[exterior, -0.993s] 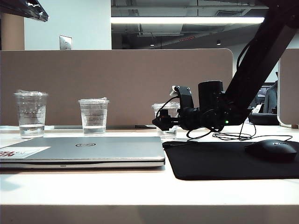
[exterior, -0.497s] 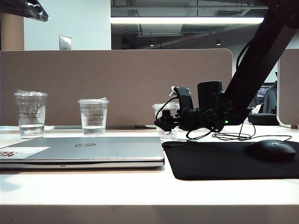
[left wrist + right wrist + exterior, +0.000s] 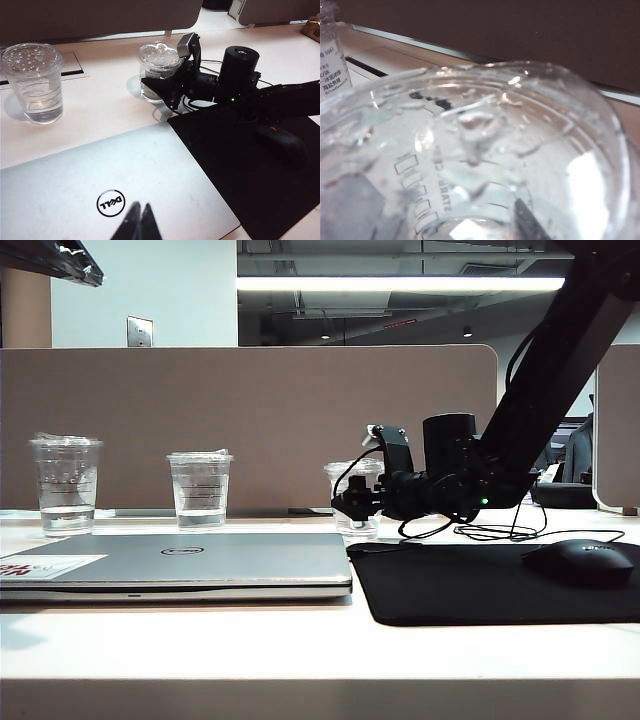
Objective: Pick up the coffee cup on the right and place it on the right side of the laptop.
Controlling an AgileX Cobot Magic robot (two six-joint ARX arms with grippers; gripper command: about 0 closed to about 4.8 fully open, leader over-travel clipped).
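you have three clear plastic cups in a row at the back of the desk, one closed dell laptop [image 3: 180, 565], one black mouse pad [image 3: 480, 585] and one black mouse [image 3: 583, 562] lying on that pad. the coffee cup [image 3: 357, 498] is the rightmost of the three; it stands on the white desk [image 3: 300, 650] behind the gap between laptop and pad, lidded, with a little water at the bottom. the other two cups, the left cup [image 3: 67, 483] and the middle cup [image 3: 200, 488], stand behind the laptop, well apart from each other.

your right gripper [image 3: 350, 502] reaches in level from the right and sits at the coffee cup's side. its fingers flank the cup, but you cannot tell from these views whether they press on it. the right wrist view is filled by the cup's clear lid [image 3: 485, 140].

your left gripper [image 3: 139, 223] hangs above the laptop lid near the round logo, its fingertips drawn together with only a thin slit between them, holding nothing.
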